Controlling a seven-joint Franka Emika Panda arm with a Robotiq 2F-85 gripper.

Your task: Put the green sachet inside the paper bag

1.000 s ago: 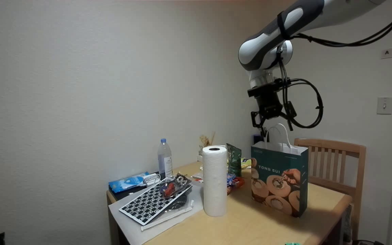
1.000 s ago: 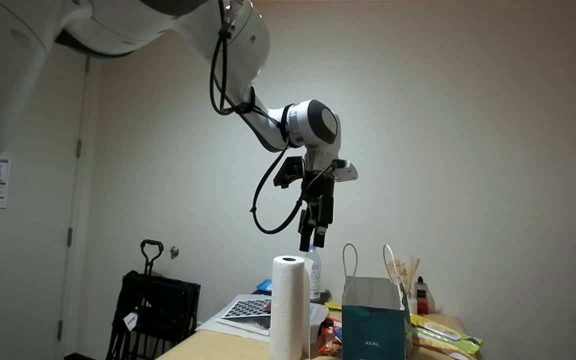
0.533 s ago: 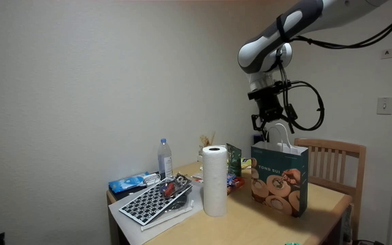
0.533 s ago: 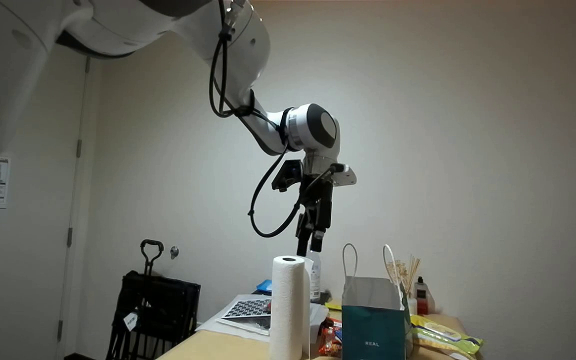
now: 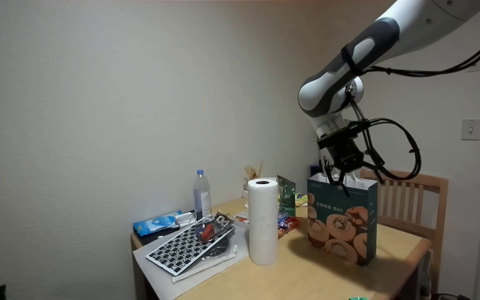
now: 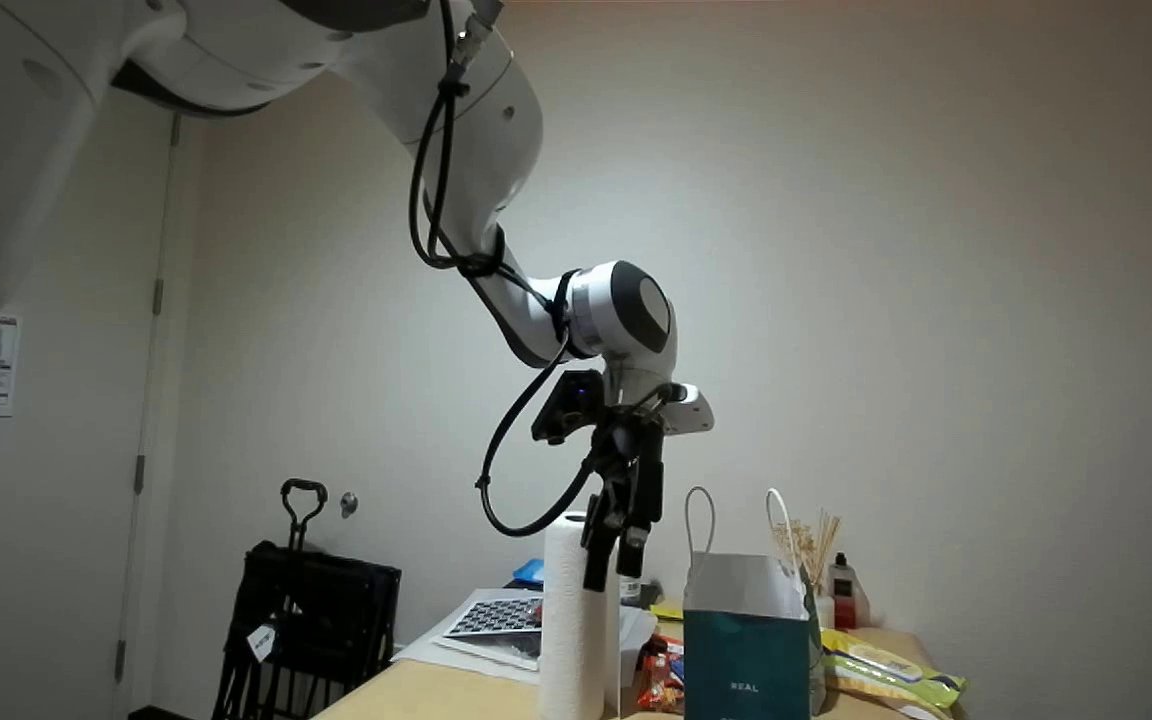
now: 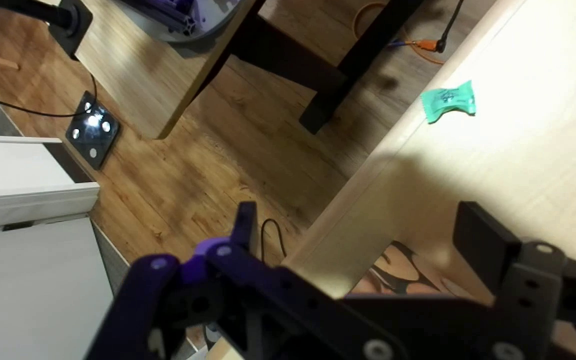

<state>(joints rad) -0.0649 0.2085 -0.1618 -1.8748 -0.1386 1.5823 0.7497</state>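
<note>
Gripper [image 7: 363,235]: spread wide right now, tilted down from the end of the arm [image 5: 319,91], with a broad gap from finger to finger.
Fingers [image 7: 483,245]: well apart, into the wrist view from below, seen against the floor [image 7: 243,155] on one side and the table [image 5: 306,271] on the opposite side.
Grasp: empty, with table edge and a stretch of floor showing through that gap.
Paper bag [image 5: 342,229]: upright on the table, lettered TONG SUI, with tan round prints peeping out low between the fingers in the wrist view.
Contact: apart from the bag, split from it by a strip of wall [image 6: 886,350] in an exterior view.
Paper-towel roll [image 6: 571,640]: partly behind the gripper in an exterior view, but well apart from it.
Green sachet [image 7: 449,101]: over there, lying on the table close to the edge, outside the bag and well apart from both fingers.
Shadow [image 7: 413,185]: dark across the table, between sachet and fingers.
</note>
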